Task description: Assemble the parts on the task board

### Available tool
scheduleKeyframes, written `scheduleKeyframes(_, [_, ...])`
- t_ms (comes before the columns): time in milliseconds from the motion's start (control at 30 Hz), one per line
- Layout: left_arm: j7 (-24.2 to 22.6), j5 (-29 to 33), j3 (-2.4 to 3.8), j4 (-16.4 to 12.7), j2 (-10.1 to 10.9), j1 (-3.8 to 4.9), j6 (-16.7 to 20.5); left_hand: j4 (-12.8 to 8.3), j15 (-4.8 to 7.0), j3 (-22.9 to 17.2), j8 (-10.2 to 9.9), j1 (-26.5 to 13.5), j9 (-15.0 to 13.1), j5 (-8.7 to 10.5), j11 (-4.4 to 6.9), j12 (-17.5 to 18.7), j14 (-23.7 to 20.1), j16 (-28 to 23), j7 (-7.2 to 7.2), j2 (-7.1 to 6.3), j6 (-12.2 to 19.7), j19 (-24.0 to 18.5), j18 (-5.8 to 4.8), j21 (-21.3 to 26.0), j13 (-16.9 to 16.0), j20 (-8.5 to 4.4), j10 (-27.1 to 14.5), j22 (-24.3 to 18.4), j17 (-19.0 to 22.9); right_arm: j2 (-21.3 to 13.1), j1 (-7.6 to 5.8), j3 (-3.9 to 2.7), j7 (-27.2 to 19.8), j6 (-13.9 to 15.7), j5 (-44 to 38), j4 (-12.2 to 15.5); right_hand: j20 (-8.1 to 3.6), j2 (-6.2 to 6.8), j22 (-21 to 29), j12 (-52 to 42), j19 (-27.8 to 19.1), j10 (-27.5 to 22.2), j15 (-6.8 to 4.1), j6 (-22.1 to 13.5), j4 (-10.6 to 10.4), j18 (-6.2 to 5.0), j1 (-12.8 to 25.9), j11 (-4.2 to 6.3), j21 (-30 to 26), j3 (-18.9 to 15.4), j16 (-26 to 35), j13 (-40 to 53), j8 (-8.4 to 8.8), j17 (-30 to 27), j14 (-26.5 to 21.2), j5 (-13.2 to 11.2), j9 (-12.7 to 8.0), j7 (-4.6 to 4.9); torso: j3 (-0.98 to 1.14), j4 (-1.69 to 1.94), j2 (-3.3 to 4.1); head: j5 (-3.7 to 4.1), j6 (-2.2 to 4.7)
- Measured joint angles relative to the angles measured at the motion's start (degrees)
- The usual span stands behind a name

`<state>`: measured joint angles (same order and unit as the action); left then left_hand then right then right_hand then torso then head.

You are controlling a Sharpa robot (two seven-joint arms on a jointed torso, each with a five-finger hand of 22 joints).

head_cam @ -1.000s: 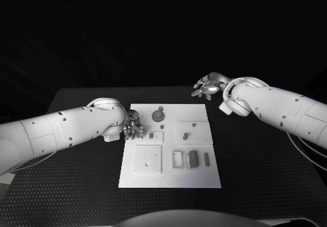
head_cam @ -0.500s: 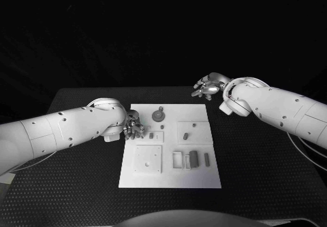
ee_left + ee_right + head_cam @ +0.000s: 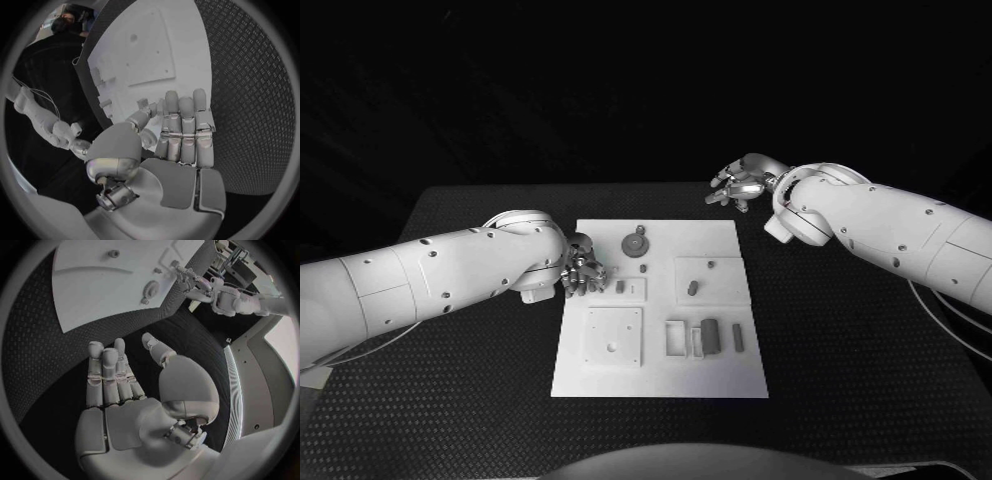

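While loose parts (image 3: 710, 334) lay on the board (image 3: 661, 375), the left (image 3: 580, 272) hand was nearly closed, likely on a small part, and the right (image 3: 743, 185) was empty with its thumb apart.

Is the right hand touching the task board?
Apart. The head view shows the right hand over black table beyond the task board's far corner, a dark gap between them.

I see my left hand (image 3: 583, 272) pointing down, fingers (image 3: 181, 125) curled, thumb and index finger nearly closed, likely on a small part. My right hand (image 3: 741, 185) hangs raised, fingers (image 3: 109, 377) extended, thumb apart, holding nothing.
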<state>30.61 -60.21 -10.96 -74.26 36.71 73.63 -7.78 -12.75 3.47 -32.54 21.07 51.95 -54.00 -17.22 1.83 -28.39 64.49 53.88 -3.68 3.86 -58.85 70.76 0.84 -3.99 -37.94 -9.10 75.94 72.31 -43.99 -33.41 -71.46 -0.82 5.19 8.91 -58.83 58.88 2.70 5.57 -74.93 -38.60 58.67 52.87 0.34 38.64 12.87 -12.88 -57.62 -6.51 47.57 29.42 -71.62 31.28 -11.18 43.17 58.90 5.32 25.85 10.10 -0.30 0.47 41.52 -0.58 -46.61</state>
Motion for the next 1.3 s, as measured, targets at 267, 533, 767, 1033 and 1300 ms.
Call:
scheduleKeyframes(267, [0.6,0.3,-0.04,-0.7,0.4,-0.09,1.3,0.0,0.0,0.0,-0.1,0.0,-0.1,-0.28,0.06,0.0,0.0,0.0,0.0,0.0,0.0,0.0,0.0,0.0,0.0,0.0,0.1,0.1,0.0,0.0,0.0,0.0,0.0,-0.1,0.0,-0.1,0.0,0.0,0.0,0.0,0.0,0.1,0.0,-0.1,0.0,0.0,0.0,0.08,0.0,0.0,0.0,0.0,0.0,0.0,0.0,0.0,-0.1,0.12,-0.01,0.0,0.0,0.0,-0.01])
scheduleKeyframes(533, [0.9,0.3,-0.05,-1.0,0.5,-0.11,1.8,0.0,-0.01,0.0,-0.2,0.2,-0.1,-0.28,0.04,0.0,0.0,0.0,-0.2,-0.22,-0.2,0.2,0.0,0.0,0.0,-0.2,0.1,0.1,0.0,0.2,0.18,0.0,0.0,-0.2,0.0,-0.2,0.01,0.0,0.0,0.0,0.0,0.1,0.0,-0.2,0.0,0.0,0.0,0.09,0.0,0.0,0.0,0.0,0.0,0.0,0.0,0.0,0.0,0.07,-0.01,0.0,0.0,-0.07,-0.13])
scheduleKeyframes(767, [1.0,0.1,-0.04,-1.3,0.6,-0.12,2.0,0.0,-0.01,0.0,-0.3,0.2,-0.1,-0.25,0.01,-0.2,0.0,0.2,-0.04,-0.22,-0.4,0.2,0.0,0.0,0.0,-0.19,0.1,0.2,0.0,0.2,0.32,0.0,0.0,-0.2,0.0,-0.3,0.02,0.0,0.0,0.0,0.0,0.1,0.0,0.0,0.0,0.0,0.0,0.12,0.0,0.0,0.0,0.0,0.0,0.0,0.0,0.0,0.0,0.23,-0.03,0.02,0.01,-0.02,-0.17])
scheduleKeyframes(1033, [1.0,0.0,-0.01,-1.8,0.8,-0.12,2.3,-0.1,-0.01,0.1,-0.5,0.2,-0.2,-0.51,0.0,-0.2,0.0,0.2,-0.04,-0.22,-0.4,0.2,0.0,0.0,0.0,-0.19,0.1,0.2,0.0,0.3,0.35,0.0,0.0,-0.3,0.0,-0.4,0.05,0.0,0.0,0.0,0.0,0.0,0.0,0.0,0.0,0.0,0.0,-0.03,0.0,0.0,0.0,-0.1,0.0,0.0,0.0,0.0,0.0,0.23,-0.01,0.02,0.01,0.12,-0.06])
scheduleKeyframes(1300, [1.0,-0.2,0.05,-2.6,0.9,-0.09,2.7,-0.1,-0.01,0.1,-0.5,0.2,-0.2,-0.51,0.0,-0.2,0.0,0.2,-0.04,-0.22,-0.4,0.2,0.0,0.0,0.0,-0.18,0.1,0.2,0.0,0.3,0.36,0.0,0.0,-0.3,0.0,-0.5,0.1,0.0,0.0,0.0,-0.1,0.0,0.0,0.0,0.0,0.0,0.0,-0.03,0.0,0.0,0.0,-0.1,0.0,0.0,0.0,0.0,-0.1,0.22,0.01,0.0,0.0,0.1,-0.04])
